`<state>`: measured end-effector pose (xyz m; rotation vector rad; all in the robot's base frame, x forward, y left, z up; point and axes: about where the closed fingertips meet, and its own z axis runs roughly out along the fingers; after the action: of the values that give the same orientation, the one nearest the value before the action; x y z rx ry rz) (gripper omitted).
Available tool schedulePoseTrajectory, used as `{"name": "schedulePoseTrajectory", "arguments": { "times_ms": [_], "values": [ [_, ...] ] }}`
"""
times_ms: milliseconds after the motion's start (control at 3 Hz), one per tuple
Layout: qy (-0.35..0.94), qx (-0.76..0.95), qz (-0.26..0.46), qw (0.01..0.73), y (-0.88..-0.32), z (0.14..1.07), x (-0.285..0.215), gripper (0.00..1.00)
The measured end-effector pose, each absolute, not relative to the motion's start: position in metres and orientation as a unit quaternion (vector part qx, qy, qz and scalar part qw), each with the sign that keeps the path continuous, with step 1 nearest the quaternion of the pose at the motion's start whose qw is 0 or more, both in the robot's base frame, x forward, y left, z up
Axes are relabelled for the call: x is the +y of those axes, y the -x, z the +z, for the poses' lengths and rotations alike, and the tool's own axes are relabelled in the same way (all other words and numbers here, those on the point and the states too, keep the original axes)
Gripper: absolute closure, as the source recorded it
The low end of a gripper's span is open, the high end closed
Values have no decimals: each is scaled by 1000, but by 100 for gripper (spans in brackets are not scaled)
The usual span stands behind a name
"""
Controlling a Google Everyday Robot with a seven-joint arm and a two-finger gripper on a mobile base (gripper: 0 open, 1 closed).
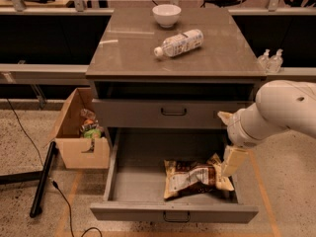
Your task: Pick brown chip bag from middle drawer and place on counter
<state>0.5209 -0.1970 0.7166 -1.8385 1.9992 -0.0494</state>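
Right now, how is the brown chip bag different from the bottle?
The brown chip bag is dark, crinkly foil; the bottle is clear plastic with a white label. The bag lies in the open middle drawer; the bottle lies up on the counter. The bag looks bigger than the bottle. Both lie flat. The gripper hangs over the bag's right end.

My gripper (231,154), over middle drawer (138,184), hides brown chip bag (190,177) right end; arm (286,107) cut by right edge.
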Motion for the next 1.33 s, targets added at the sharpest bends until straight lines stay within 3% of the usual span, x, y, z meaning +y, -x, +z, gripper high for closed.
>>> {"name": "schedulePoseTrajectory", "arguments": {
  "times_ms": [1333],
  "values": [
    [702,673,5,232,-565,573,-226,0]
  ]
}}
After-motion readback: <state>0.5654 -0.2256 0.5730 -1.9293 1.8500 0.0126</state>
